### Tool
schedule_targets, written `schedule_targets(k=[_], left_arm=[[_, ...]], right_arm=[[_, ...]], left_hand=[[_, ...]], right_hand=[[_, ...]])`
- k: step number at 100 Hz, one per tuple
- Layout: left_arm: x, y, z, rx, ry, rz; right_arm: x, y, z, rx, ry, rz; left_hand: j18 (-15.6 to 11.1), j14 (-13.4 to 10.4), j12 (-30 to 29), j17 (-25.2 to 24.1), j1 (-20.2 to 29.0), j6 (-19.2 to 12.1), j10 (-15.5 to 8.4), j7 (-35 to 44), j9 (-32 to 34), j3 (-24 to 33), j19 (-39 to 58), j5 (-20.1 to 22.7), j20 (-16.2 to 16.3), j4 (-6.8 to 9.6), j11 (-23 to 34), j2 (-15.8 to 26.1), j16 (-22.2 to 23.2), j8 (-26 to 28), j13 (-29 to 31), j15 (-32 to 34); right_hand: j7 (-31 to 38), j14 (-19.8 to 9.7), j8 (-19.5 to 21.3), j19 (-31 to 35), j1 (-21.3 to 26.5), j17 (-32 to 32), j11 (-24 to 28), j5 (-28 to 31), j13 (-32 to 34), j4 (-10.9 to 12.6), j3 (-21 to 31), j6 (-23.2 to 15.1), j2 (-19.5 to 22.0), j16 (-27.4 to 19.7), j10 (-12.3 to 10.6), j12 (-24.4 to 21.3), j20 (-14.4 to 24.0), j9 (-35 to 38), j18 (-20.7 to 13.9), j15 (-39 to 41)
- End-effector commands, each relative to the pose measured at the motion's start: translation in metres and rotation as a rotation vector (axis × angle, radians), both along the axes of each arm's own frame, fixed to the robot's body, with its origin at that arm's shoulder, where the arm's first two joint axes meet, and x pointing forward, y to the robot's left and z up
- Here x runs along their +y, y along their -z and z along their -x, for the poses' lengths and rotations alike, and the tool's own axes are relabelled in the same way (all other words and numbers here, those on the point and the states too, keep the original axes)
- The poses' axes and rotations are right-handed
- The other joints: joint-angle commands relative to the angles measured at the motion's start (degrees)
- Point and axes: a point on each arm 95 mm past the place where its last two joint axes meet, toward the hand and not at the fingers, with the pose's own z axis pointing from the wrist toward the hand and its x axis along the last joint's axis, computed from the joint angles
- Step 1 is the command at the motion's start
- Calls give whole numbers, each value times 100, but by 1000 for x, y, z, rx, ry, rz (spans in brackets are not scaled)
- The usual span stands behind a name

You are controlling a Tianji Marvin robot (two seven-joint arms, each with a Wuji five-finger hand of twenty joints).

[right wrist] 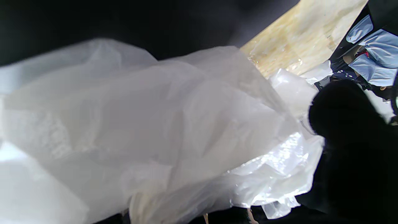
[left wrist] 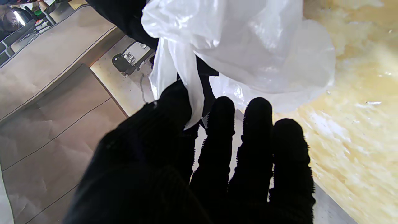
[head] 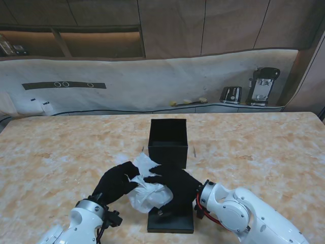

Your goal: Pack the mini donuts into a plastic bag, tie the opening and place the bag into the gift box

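My left hand (head: 118,181) pinches the plastic bag (head: 147,190) and my right hand is still closing on it; thin film may slip free before it reaches the far gift box (head: 168,143).

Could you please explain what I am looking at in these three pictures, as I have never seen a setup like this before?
This is a two-armed robot with black-gloved five-finger hands. The wide picture looks down from its stand; the other two come from cameras on its wrists. On the marbled table stands an open black gift box, with what looks like its flat lid nearer to me. The left hand pinches a strip of the white plastic bag and the right hand is still closing on it. No donuts are visible.
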Motion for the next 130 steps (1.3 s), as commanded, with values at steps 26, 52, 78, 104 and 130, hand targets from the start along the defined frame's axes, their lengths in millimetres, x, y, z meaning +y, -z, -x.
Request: schedule_targets(k=[26, 52, 78, 104, 130], left_arm=[[-7, 9, 3, 58, 23, 8], [-7, 11, 2, 74, 24, 7], [-7, 11, 1, 74, 23, 9], [-6, 10, 0, 67, 18, 5], [1, 5, 1, 48, 25, 8]], right_arm=[[0, 28, 1, 62, 16, 48], [2, 34, -6, 70, 56, 31], [7, 33, -15, 20, 110, -29], [13, 21, -25, -50, 190, -190], [13, -2, -26, -107, 251, -344]], left_hand=[[25, 41, 33, -127, 98, -31, -63, 184, 124, 144, 90, 181, -12, -127, -43, -186, 115, -113, -63, 56], [35, 49, 27, -143, 77, -34, -64, 180, 111, 180, 64, 189, -27, -143, -42, -195, 102, -119, -85, 25], [40, 44, 1, -199, 55, -35, -69, 158, 63, 183, -4, 185, -55, -153, -58, -175, 83, -137, -134, -26], [41, 32, -44, -281, 51, -30, -64, 103, -42, 140, -104, 139, -97, -156, -63, -149, 58, -165, -212, -97], [22, 58, -392, -515, -17, 42, -12, -237, -494, 74, -313, 49, -148, -197, 78, -173, -24, -208, -462, -336]], right_hand=[[589, 30, 450, 978, 822, 813, 696, 63, 114, -178, -326, -227, -158, 338, -8, 667, 129, -73, 545, 1049], [1910, 20, 1007, 3641, 1993, 2021, 2316, 467, 762, -248, 358, -711, -855, 1223, -121, 1737, 170, -64, 480, 2815], [3383, -45, 1139, 5720, 2336, 3436, 4211, 1426, 1855, -275, 2158, -673, -984, 2179, -108, 2366, 321, 169, -372, 4653], [4510, 317, 220, 6596, 2937, 4429, 4654, 2435, 2922, -1032, 2988, -343, -492, 2154, -43, 2395, 173, 1302, -890, 5662], [5223, 660, 67, 7124, 3178, 5353, 4957, 3456, 3804, -1180, 3266, -77, -426, 2073, 72, 2559, 229, 2510, -1099, 6270]])
